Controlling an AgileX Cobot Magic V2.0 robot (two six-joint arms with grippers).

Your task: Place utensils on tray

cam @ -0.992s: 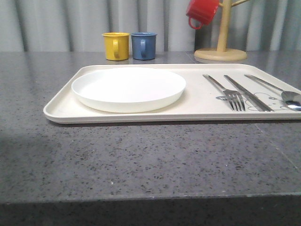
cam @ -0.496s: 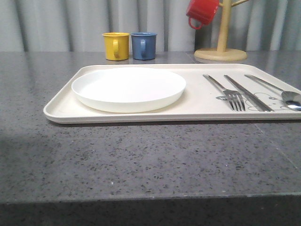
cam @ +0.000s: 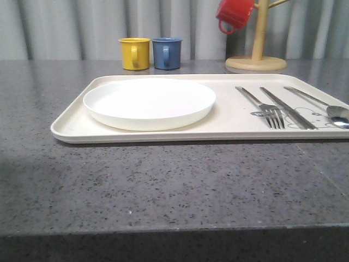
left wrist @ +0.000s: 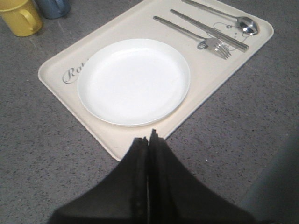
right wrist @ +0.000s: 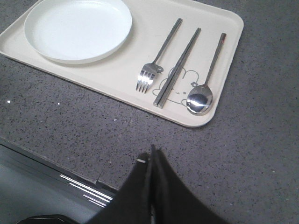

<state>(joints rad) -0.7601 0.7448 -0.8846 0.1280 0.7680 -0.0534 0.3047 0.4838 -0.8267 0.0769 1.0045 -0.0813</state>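
Note:
The cream tray lies across the grey table. On its left half rests the round white plate. On its right half the fork, chopsticks and spoon lie side by side. The left wrist view has the plate, the tray and the fork ahead of my left gripper, which is shut with nothing in it and hangs above the tray's near edge. My right gripper is shut and empty over bare table, short of the tray, fork, chopsticks and spoon.
A yellow mug and a blue mug stand behind the tray. A wooden mug stand with a red mug hung on it is at the back right. The table's front edge lies close to my right gripper.

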